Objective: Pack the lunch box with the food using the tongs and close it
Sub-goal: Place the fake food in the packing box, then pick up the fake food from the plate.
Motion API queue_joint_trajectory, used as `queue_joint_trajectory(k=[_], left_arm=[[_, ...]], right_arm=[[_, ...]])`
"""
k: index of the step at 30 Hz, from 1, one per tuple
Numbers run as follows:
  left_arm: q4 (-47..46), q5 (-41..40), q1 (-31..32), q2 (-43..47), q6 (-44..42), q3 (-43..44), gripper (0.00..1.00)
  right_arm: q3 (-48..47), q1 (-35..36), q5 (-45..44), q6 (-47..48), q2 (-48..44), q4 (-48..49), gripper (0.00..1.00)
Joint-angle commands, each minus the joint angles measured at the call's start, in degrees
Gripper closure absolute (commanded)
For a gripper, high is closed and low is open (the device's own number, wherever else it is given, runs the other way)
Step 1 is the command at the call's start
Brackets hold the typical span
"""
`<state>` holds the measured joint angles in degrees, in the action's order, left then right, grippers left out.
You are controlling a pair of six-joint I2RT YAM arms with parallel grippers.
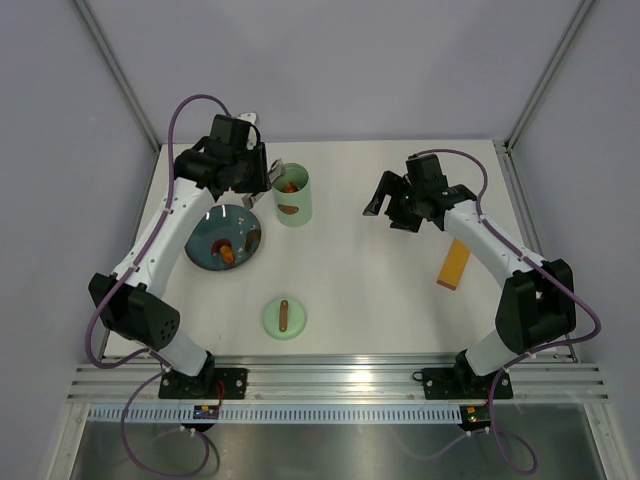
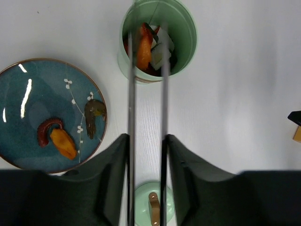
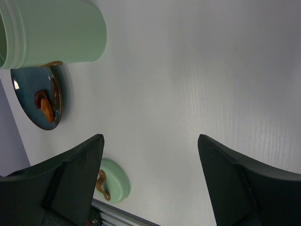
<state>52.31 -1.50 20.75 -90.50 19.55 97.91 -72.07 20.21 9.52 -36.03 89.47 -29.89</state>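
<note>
Left wrist view: my left claw [image 2: 146,141] clamps the tongs [image 2: 131,103], food [image 2: 143,49] below their tips in the lunch box [image 2: 186,28] at twelve o'clock; my right claw [image 3: 149,139] gapes apart.

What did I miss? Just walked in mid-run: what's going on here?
The left gripper squeezes the tongs, their tips at the mouth of the open lunch box, an orange piece below them. More food waits on the plate. The lid lies on the table, off the box. The right gripper hangs open and empty.

A white table [image 1: 380,290] stands between pale grey walls [image 1: 350,70] with aluminium corner posts [image 1: 117,72]
</note>
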Motion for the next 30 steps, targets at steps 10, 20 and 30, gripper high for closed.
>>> queue_joint_trajectory(k=[10,20,30], left_arm=[[0.41,-1.56,1.13,7.87,-0.74,3.43,0.94],[4.81,-7.82,0.96,17.63,-0.92,-10.45,0.68],[4.02,-4.4,-0.62,18.6,-0.13,-21.61,0.67]], right_arm=[[-0.79,0.54,-1.26,0.52,-1.67,-0.79,0.11],[-0.61,0.54,-0.2,0.35,-0.97,0.09,0.11],[-1.05,0.54,0.06,0.87,-1.05,-0.34,0.11]])
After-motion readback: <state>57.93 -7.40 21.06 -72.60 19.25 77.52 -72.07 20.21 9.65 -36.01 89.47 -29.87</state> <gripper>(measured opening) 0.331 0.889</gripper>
